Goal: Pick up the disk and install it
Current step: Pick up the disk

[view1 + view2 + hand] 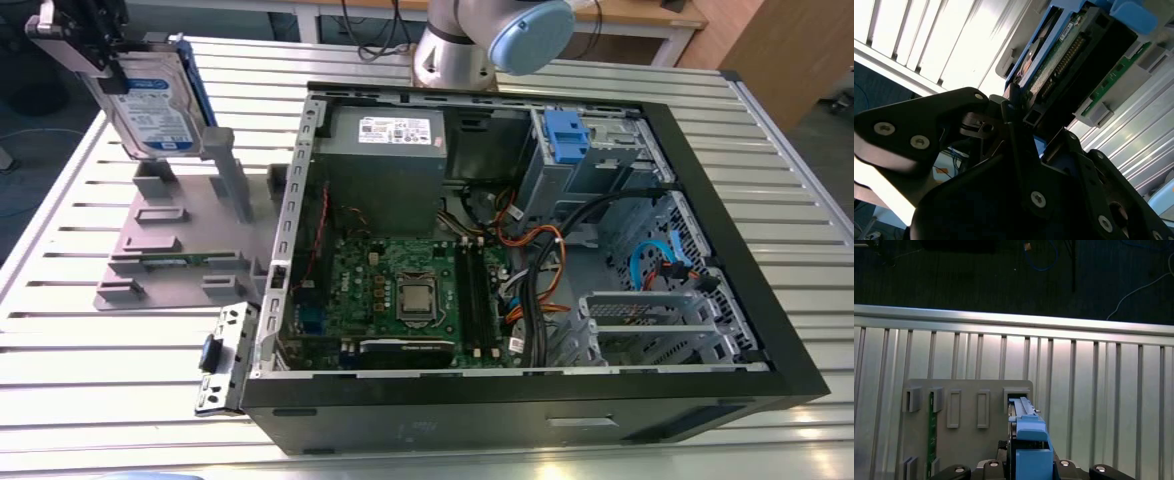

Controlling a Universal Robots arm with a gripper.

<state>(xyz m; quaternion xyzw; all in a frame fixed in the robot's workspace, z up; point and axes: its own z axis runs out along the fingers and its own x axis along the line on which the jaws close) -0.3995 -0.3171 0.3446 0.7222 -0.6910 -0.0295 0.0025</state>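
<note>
**Above the grey stand: disk gripped, not yet in the case**

On the ribbed aluminium table (pixel 107 400) lies a large black computer case (pixel 534 412), its side open, showing a green motherboard (pixel 400 290) and cables. Just beside it, on the exterior view's left, sits a flat grey plastic stand (pixel 174 250) with upright posts. Above that stand hangs the disk (pixel 154 100), a flat silver metal drive with a white-and-blue label in a blue plastic bracket. It is upright and slightly tilted. I cannot tell whether its lower edge touches the posts. The black gripper (pixel 91 52) is clamped on the disk's upper end, and in the second wrist view its jaws press against the drive's edge. By my judgement the pick-up is done or nearly so. Installing is all left, as the disk is well apart from the case's bays.
</note>
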